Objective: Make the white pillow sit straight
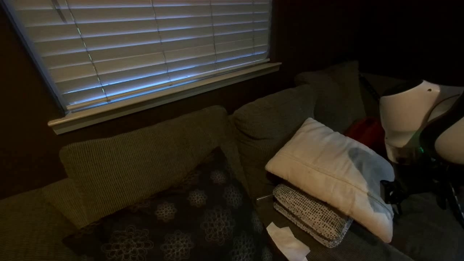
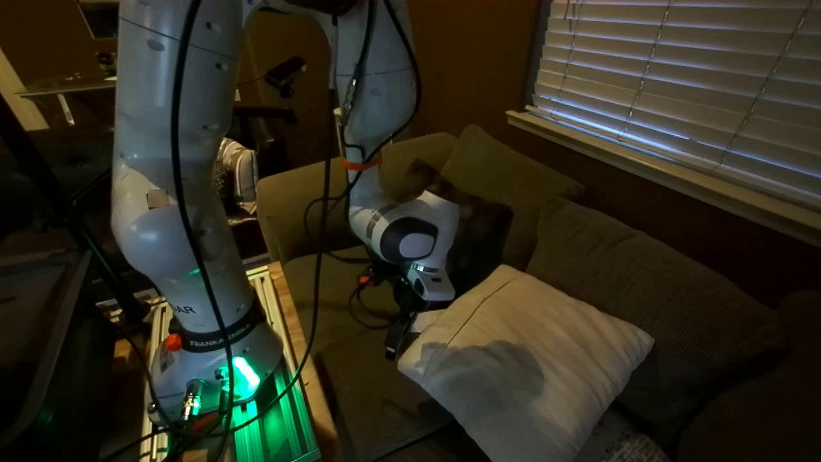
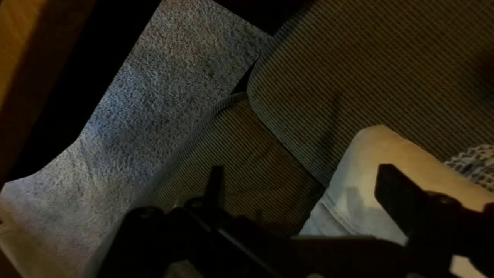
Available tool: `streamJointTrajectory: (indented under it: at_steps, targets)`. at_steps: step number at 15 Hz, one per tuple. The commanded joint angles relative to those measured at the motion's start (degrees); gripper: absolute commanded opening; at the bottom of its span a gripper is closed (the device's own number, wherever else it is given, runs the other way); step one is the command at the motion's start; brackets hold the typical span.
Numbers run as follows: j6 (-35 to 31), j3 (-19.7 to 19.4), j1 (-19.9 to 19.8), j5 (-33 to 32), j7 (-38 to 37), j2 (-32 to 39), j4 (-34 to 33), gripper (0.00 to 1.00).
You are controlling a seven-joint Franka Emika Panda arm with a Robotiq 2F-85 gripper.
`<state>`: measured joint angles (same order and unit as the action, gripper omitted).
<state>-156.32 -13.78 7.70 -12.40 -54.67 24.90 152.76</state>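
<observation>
The white pillow (image 1: 326,170) lies slanted on the sofa, partly on top of a flatter grey-patterned cushion (image 1: 308,214). It also shows in an exterior view (image 2: 532,359), plain face up with a shadow on it, one corner pointing toward the arm. My gripper (image 3: 303,168) is open with nothing between its fingers. In the wrist view one finger is over the bare sofa seat and the other is in front of a corner of the white pillow (image 3: 386,150). In an exterior view the gripper (image 2: 410,330) is beside the pillow's near corner; I cannot tell whether it touches.
A dark cushion with flower patterns (image 1: 181,217) lies on the sofa, with a white paper (image 1: 288,241) near it. Sofa back cushions (image 1: 145,156) stand below the window sill (image 1: 163,98). Cables hang from the arm. A wooden edge (image 3: 34,50) and carpet (image 3: 154,96) are beside the seat.
</observation>
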Motion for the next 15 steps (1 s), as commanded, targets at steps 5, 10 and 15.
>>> streamJointTrajectory:
  at_steps: [5, 10, 15]
  targets:
    - [2.21, -2.39, 5.75, 0.73, -6.00, 4.91, -3.77, 1.00]
    - [0.48, -4.84, 9.90, -2.81, -8.61, 7.22, -5.20, 1.00]
    - [-6.46, -10.15, 20.14, -7.40, -15.30, 11.50, -5.86, 1.00]
